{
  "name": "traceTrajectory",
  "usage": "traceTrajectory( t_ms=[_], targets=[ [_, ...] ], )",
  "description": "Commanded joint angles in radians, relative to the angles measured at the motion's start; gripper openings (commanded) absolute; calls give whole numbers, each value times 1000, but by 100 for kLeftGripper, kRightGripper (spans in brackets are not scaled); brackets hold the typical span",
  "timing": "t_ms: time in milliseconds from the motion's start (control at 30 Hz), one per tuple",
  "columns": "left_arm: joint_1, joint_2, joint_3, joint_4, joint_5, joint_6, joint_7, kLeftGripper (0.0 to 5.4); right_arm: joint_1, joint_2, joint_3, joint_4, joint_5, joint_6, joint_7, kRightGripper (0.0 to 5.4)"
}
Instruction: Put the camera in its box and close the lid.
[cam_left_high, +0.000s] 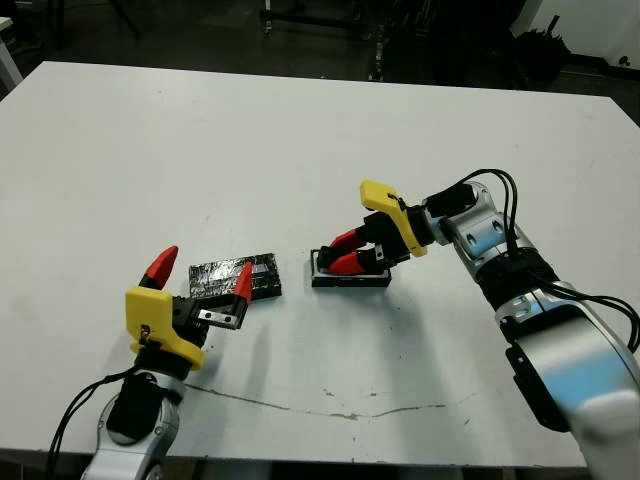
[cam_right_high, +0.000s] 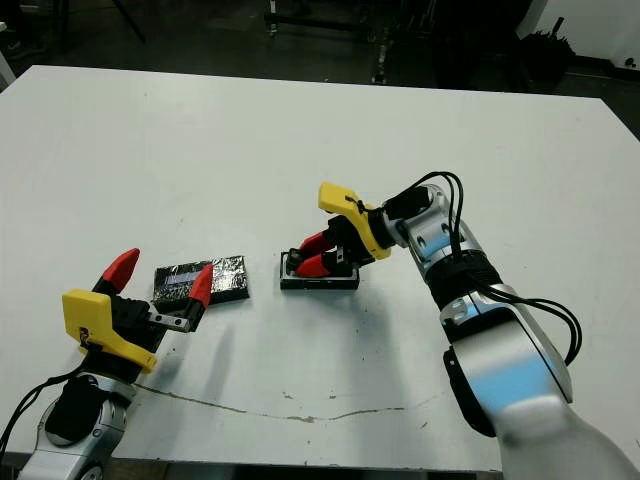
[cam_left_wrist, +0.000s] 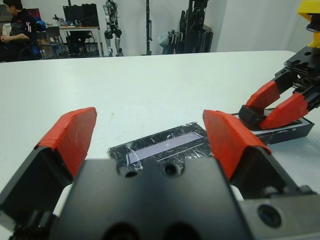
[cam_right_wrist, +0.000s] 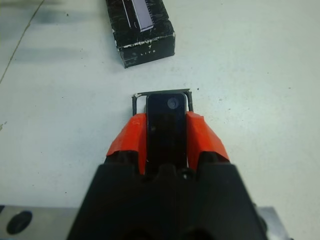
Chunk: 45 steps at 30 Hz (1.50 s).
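Observation:
My right gripper (cam_left_high: 338, 254) is shut on the camera (cam_right_wrist: 165, 125), a slim black bar held between its red fingers (cam_right_wrist: 202, 135). The camera's far end with its lens dot lies inside the rim of the box (cam_right_wrist: 162, 93). The box (cam_left_high: 352, 279) is a shallow black tray at the table's middle, directly under that gripper. To its left lies the lid (cam_left_high: 262, 270), a flat black slab with a glossy patterned top, also seen as the lid (cam_left_wrist: 165, 145) in the left wrist view. My left gripper (cam_left_high: 204, 268) is open just short of the lid, holding nothing.
The white table (cam_left_high: 300, 140) extends far behind and to both sides. A thin dark line (cam_left_high: 330, 405) runs along its front part. Beyond the far edge stand racks and a seated person (cam_left_wrist: 15, 25).

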Motion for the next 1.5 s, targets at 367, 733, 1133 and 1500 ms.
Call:
traceTrajectory(
  t_ms=[367,733,1133,1500],
  targets=[
    [14,10,-1,-9,5,17,-4,540,41,-55,8,41,-33,5,12,168],
    [12,13,1,3,-1,8,-14,540,9,-65,-6,43,-20,71,50,254],
    [13,11,-1,-2,4,14,-14,540,7,-71,-21,52,-15,17,68,405],
    [11,11,0,1,0,14,-16,540,-1,-111,-63,26,3,-12,63,524]
  ],
)
